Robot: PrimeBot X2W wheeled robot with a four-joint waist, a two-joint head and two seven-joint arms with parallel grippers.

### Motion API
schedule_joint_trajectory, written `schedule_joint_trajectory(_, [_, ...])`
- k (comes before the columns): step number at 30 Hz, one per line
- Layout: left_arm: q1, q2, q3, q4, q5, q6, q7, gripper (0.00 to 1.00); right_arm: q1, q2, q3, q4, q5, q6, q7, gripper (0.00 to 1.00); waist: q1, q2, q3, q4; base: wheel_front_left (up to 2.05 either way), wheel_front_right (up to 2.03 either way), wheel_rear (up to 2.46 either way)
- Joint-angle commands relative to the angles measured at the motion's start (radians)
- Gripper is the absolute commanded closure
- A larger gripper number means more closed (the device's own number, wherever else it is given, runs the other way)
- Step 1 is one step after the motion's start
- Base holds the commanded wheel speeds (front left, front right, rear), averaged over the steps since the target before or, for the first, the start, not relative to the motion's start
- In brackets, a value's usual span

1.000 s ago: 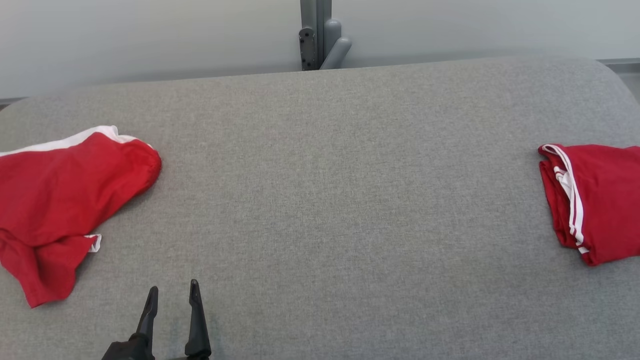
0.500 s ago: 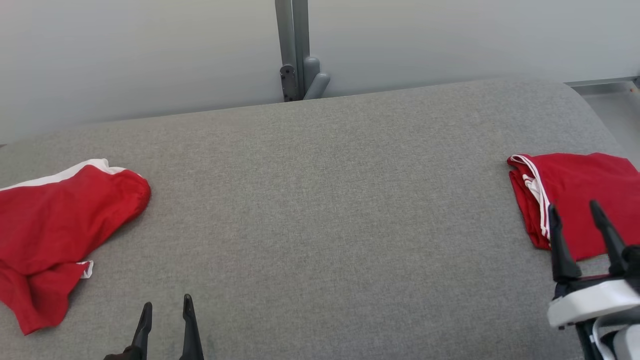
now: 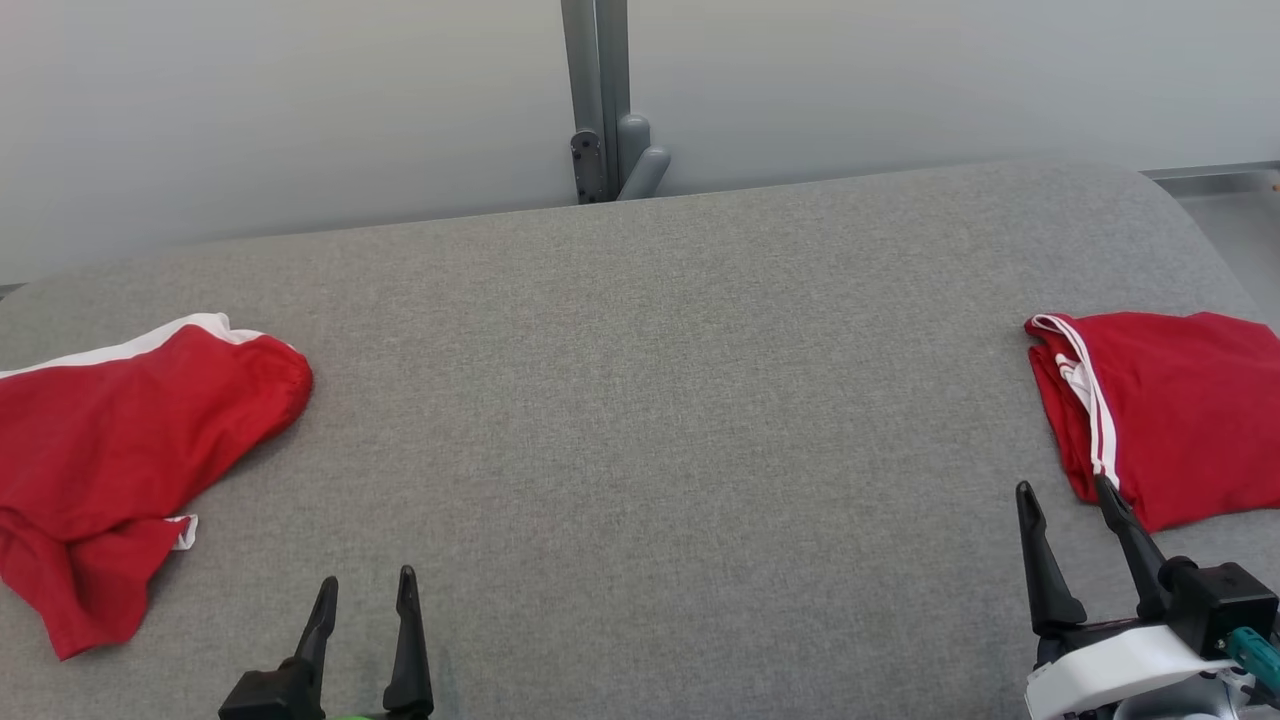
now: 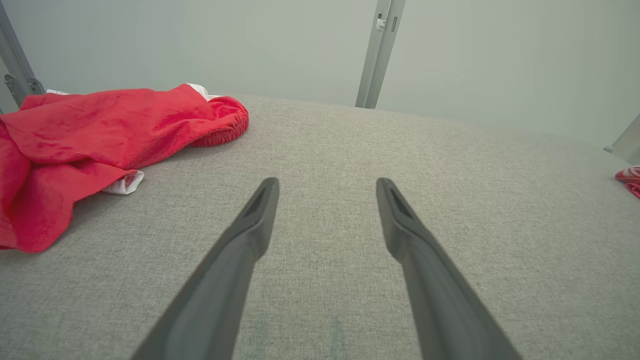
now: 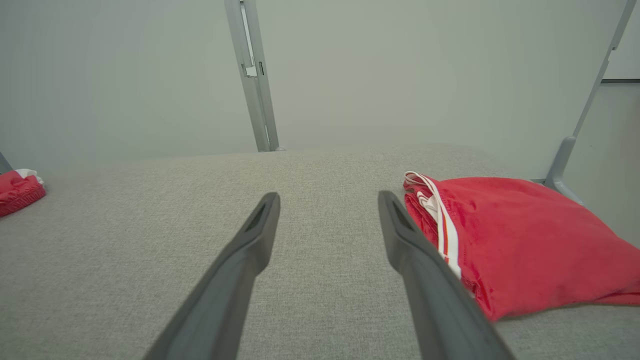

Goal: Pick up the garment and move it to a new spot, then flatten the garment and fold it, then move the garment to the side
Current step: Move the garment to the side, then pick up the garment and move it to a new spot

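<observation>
A grey padded table (image 3: 640, 400) is seen from above, with an upright grey post (image 3: 598, 100) rising behind the middle of its far edge against a pale wall. Far to the left of the post and nearer the camera, a crumpled red garment (image 3: 130, 450) with white trim lies loose on the table. Its left part is cut off by the picture's edge, so its full shape cannot be made out. Nearer the camera again, a little left of the post's line, the left gripper (image 3: 367, 578) points up the view. Its two dark fingers are spread apart with nothing between them, over bare table and apart from the crumpled cloth, and its body is cut off at the bottom edge. Well to the right of the post, the right gripper (image 3: 1063, 487) is likewise released and empty. Its right fingertip overlaps the near corner of a folded red garment (image 3: 1170, 410) with white stripes, and whether it touches the cloth cannot be told. That folded garment lies flat far right of the post, its right side cut off.
</observation>
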Motion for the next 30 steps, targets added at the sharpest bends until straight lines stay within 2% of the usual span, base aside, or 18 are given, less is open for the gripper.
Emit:
schedule_joint_trajectory(1, [-0.015, 0.003, 0.002, 0.005, 0.001, -0.005, 0.0, 0.0, 0.011, 0.005, 0.003, 0.007, -0.006, -0.001, -0.003, 0.0, 0.0, -0.0001, -0.001, 0.004, 0.0, 0.0, 0.0])
schedule_joint_trajectory(24, [-0.01, 0.002, -0.001, 0.01, -0.018, -0.001, 0.0, 0.0, 0.023, 0.004, 0.028, 0.037, -0.008, -0.001, -0.003, 0.0, 0.0, -0.0001, -0.005, 0.052, 0.0, 0.0, 0.0])
schedule_joint_trajectory(30, [-0.01, 0.003, 0.005, 0.007, -0.01, -0.004, 0.0, 0.0, 0.026, 0.002, 0.029, 0.039, -0.002, -0.001, -0.003, 0.0, 0.0, -0.0001, -0.007, 0.087, 0.0, 0.0, 0.0])
